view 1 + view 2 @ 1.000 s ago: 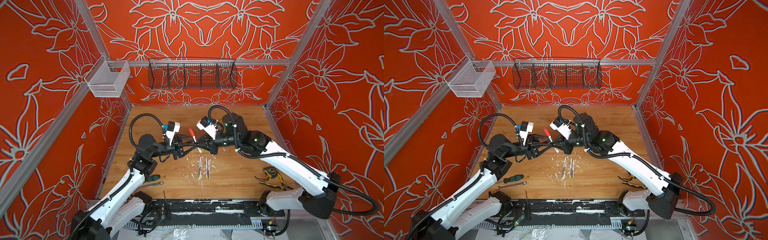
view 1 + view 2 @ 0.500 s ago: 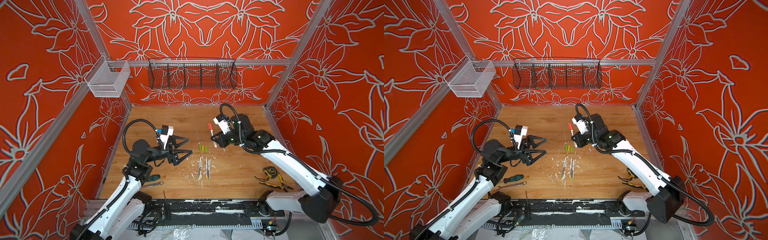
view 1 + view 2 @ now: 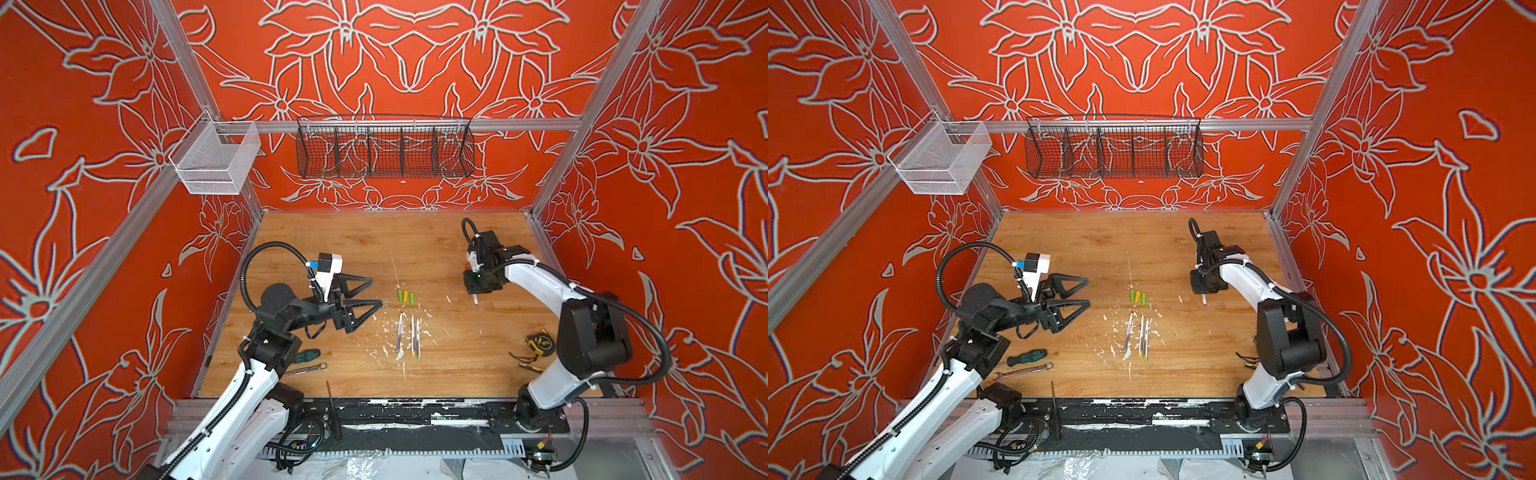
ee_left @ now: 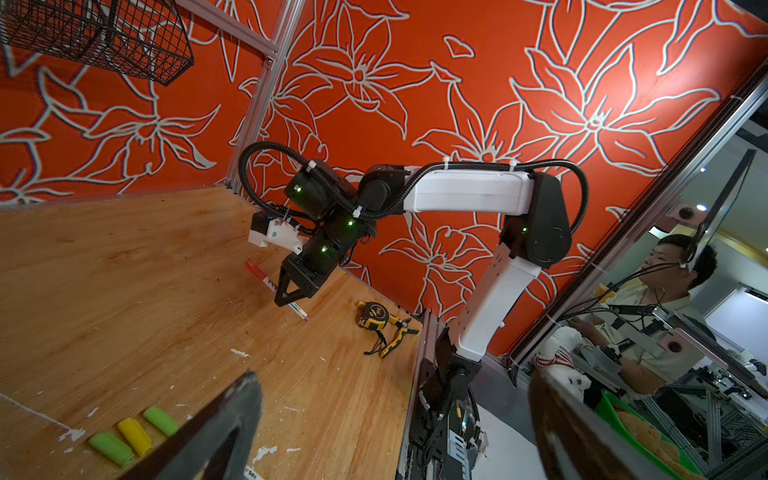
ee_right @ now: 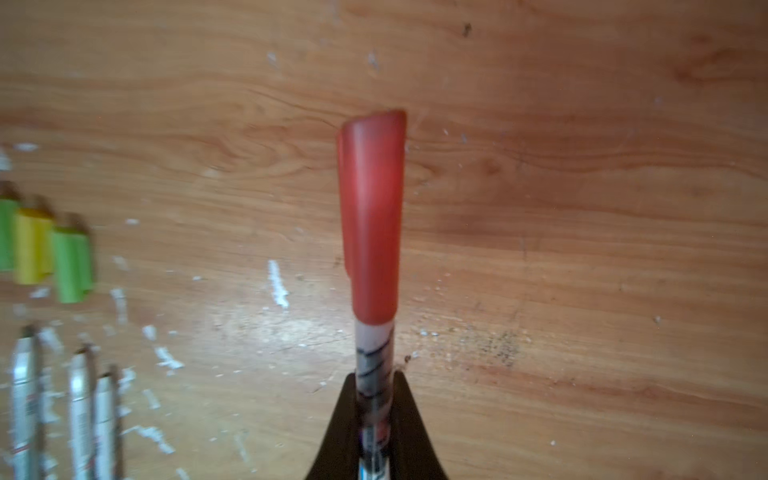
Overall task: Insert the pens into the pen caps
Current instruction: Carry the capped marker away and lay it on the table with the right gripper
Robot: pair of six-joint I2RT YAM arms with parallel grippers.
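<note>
Right gripper point(image 5: 374, 401): jaws pinch the white barrel of one pen point(image 5: 374, 353). The red cap point(image 5: 372, 216) is seated on its far end, so this pair reads as joined. In the left wrist view the right gripper point(image 4: 283, 300) hangs low over the right side of the wooden table point(image 3: 332, 241), with the pen tilted. Its purple tail is close to the board; contact cannot be told.

Left gripper point(image 3: 376, 293): jaws spread wide, holding nothing, hovering left of the centre and well apart from the right arm.

On the board, mid-table:
- three loose caps point(image 3: 406, 296) in a tight row, green, yellow, green, lying side by side
- three bare pens point(image 3: 412, 337) just nearer the robot, roughly parallel, amid white flecks

Off to the edges are a green-handled screwdriver point(image 3: 306, 355) and a wrench point(image 3: 307, 368) on the left, and a tape measure point(image 3: 541, 342) on the right.

Step in hand, as judged: the first of four pairs is done and the capped pen is about to be put down.

The next move calls for laying that pen on open board on the right, clear of the row of caps and of the tape measure, then parting the jaws. After that, one arm takes a bare pen and the other a cap of matching colour. The caps lie so close together that a wide grasp may nudge a neighbour.
</note>
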